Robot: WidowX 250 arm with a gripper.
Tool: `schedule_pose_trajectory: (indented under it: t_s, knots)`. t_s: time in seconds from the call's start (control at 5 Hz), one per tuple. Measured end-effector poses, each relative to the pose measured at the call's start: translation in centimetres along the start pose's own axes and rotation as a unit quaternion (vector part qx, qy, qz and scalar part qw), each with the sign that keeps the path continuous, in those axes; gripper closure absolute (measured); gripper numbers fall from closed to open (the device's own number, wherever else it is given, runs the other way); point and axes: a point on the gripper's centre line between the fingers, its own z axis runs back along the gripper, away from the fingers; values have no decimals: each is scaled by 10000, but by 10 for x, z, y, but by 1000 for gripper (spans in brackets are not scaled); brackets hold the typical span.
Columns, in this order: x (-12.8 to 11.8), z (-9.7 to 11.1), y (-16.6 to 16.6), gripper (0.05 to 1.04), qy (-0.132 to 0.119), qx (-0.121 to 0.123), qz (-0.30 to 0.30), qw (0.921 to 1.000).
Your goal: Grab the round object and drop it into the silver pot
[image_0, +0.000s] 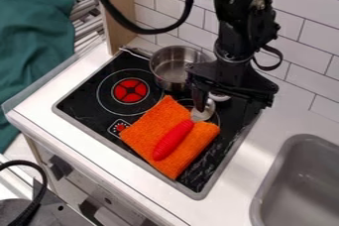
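Part of the white round object (220,96) shows on the black stovetop (86,102), beneath the end effector (233,103), whose fingers stand wide apart; whether either finger touches it, I cannot tell. Just beside the object lies the metal head of a spoon (173,141), its red handle slanting across an orange cloth (145,127), while the silver pot (175,62) stands upright near the tiled wall (301,34), its handle pointing toward a wooden panel (117,9). Around the stovetop runs the white counter (255,158), with a grey sink (301,173) set into it.
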Motion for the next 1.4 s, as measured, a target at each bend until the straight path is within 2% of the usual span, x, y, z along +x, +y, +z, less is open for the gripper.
schedule_pose_trajectory:
  t_s: [0.2,0.6,0.8,1.0,1.4]
  knots:
    - [-6,-10,1,82,167,51,-25,9998]
    - [37,-56,2,82,366,-136,-320,9987]
    - [59,-72,6,82,391,-170,-420,9982]
    - [74,-70,18,82,290,-112,-339,9989]
    - [65,-74,35,82,385,-6,-199,9991]
